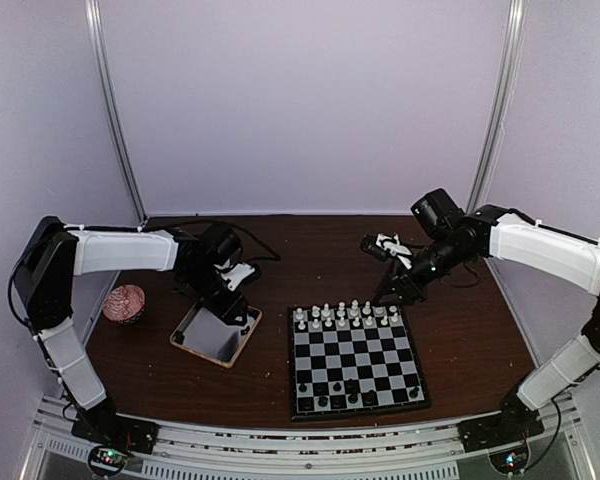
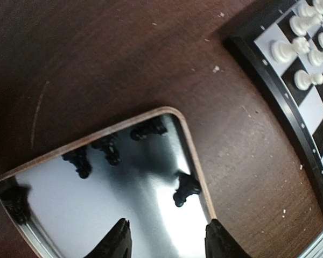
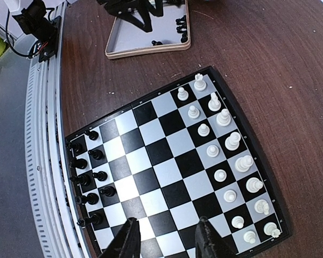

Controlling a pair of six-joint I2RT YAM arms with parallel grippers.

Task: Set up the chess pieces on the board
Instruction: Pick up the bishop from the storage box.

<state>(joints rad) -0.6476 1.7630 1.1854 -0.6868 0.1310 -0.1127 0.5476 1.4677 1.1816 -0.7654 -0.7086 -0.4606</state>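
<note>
The board lies at the table's centre front. White chess pieces fill its two far rows, and several black pieces stand along its near edge. In the right wrist view the white pieces and black pieces face each other across bare squares. My right gripper hangs open above the board, with nothing between its fingers. My left gripper is open over the tray, and a black piece lies just ahead by the right rim. Several more black pieces lie along the far rim.
The wood-rimmed tray sits left of the board. A pink ridged object lies at the far left. Pale crumbs dot the wood. A metal rail runs along the near edge.
</note>
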